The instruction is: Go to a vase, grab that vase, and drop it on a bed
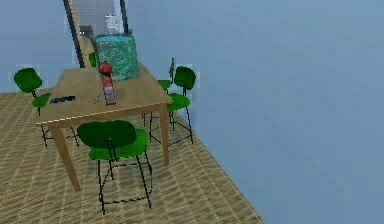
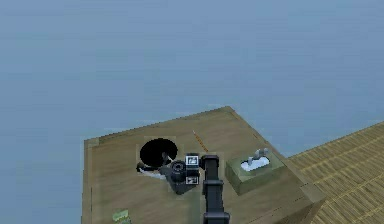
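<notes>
A black round thing [image 2: 157,152] lies on a wooden top [image 2: 120,170] in the arm side view; its shape does not tell me whether it is a vase. My arm [image 2: 213,198] rises from the bottom edge, and the gripper [image 2: 168,172] sits right by the black thing's near edge. I cannot tell whether the gripper touches it or holds anything. In the forward view a small red upright thing [image 1: 106,86] stands on a wooden dining table [image 1: 135,103].
A tissue box [image 2: 254,168] sits on the wooden top right of the arm, and a small green scrap [image 2: 120,214] lies near its front left. On the dining table stands a teal box-like thing [image 1: 118,55], with green chairs [image 1: 113,140] around it. A blue wall runs along the right.
</notes>
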